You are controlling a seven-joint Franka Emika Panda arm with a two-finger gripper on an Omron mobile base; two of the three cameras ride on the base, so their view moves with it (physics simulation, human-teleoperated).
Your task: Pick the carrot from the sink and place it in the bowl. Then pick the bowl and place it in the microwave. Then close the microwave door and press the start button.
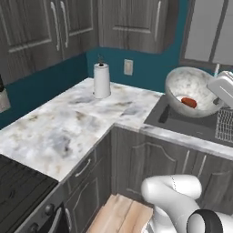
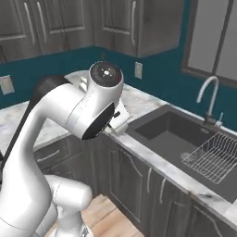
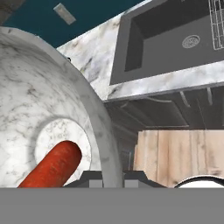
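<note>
Hand [image 3: 114,175] gripping bowl [image 3: 48,100] rim, carrot [image 3: 52,165] inside, w/ bowl tilted

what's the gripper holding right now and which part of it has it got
The gripper holds the bowl by its rim, fingers clamped on the wall's edge. The bowl is lifted and tilted, with the carrot lying inside it.

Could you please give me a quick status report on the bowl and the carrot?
End effector shut on marbled white-grey round bowl, lifted and tilted. Short orange-red carrot inside the bowl. Dark grey sink behind. Nothing in the way.
</note>
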